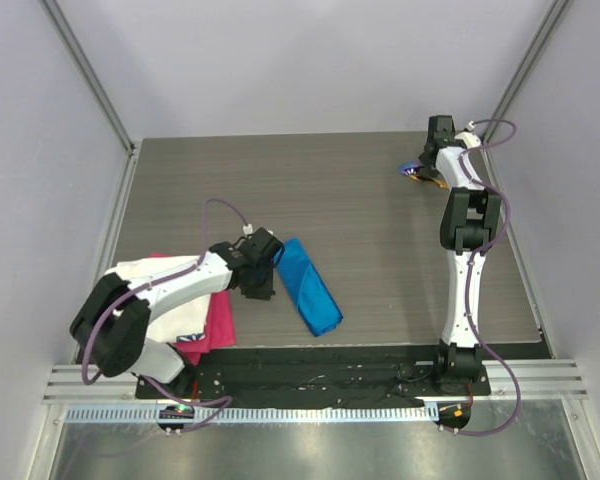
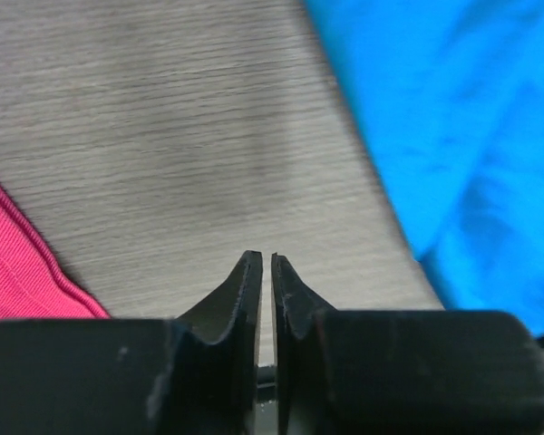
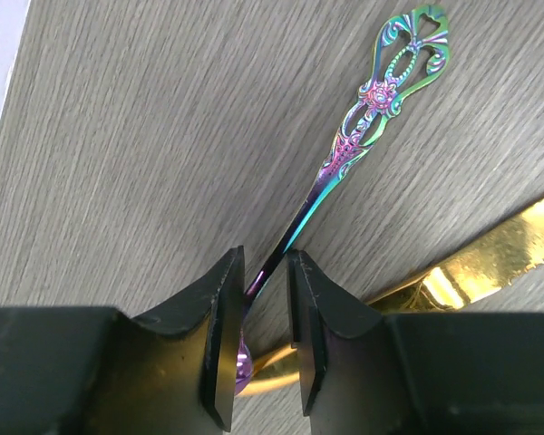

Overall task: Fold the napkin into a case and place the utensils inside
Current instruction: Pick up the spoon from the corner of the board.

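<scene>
Item 1: worktop, grey wood-grain, walled on three sides

Item 2: napkin, bright blue, folded into a long narrow strip; lies flat and slantwise, left of centre, towards the near edge of the worktop; the left wrist view shows its edge with soft creases

Item 3: left tool, jaws drawn together to a thin slit and holding nothing; low over bare worktop just beside the napkin's left long edge, apart from it; seen close in the wrist view

Item 4: utensils, two, at the far right corner of the worktop: a spoon with iridescent purple-green openwork handle, and a gold knife with serrated blade, crossing beneath the spoon's lower end

Item 5: right tool, jaws a little apart, one either side of the spoon's slim stem; a gap shows beside the stem, so not clamped on it; in the overhead view the tool sits over the utensils

Item 6: pink cloth and white cloth, heaped at the near left corner, partly under the left arm; the white lies over the pink
</scene>
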Available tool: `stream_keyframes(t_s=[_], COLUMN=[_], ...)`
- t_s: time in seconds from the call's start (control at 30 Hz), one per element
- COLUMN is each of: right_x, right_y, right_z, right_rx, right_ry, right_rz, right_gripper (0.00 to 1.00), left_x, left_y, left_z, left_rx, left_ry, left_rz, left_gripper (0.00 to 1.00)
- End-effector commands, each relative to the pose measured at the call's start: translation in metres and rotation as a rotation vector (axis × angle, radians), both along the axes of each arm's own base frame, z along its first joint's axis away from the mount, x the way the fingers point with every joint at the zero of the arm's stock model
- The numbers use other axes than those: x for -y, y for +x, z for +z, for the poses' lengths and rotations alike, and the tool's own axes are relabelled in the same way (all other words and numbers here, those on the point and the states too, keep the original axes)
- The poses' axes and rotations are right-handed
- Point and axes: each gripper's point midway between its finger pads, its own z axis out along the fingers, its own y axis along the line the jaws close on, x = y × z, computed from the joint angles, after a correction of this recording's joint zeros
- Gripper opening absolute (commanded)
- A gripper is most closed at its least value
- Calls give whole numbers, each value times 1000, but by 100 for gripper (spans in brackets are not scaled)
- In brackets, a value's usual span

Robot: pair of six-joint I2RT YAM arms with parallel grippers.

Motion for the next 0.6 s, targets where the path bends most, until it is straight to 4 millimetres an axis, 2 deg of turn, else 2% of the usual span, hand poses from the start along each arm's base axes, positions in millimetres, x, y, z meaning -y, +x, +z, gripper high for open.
stream_keyframes(t_s=[0.0, 0.07, 0.1, 0.17, 0.2, 0.27, 0.47, 0.5, 0.57], right_x=[-7, -5, -5, -7, -8, -10, -12, -13, -14], right_y=[-27, -29, -31, -31, -31, -31, -21, -20, -14], right_z=[-24, -24, -26, -26, -27, -27, -10, -7, 3], right_rx=[-124, -129, -136, -134, -137, -134, -83, -71, -36], right_ry=[7, 0, 4, 13, 20, 29, 49, 60, 98], right_rz=[24, 19, 23, 21, 26, 31, 57, 64, 86], right_gripper=[32, 30, 27, 25, 23, 20, 2, 1, 1], left_x=[5, 8, 7, 16, 17, 22, 29, 33, 36], left_y=[24, 34, 36, 45, 48, 58, 87, 95, 101], left_z=[0, -1, -11, -11, -19, -20, -20, -15, -17], left_rx=[50, 64, 43, 39, 26, 33, 54, 69, 66], left_ry=[20, 24, 44, 33, 44, 46, 46, 34, 37], left_rz=[60, 74, 78, 80, 84, 91, 118, 122, 125], left_gripper=[12, 12, 12, 11, 11, 11, 10, 10, 10])
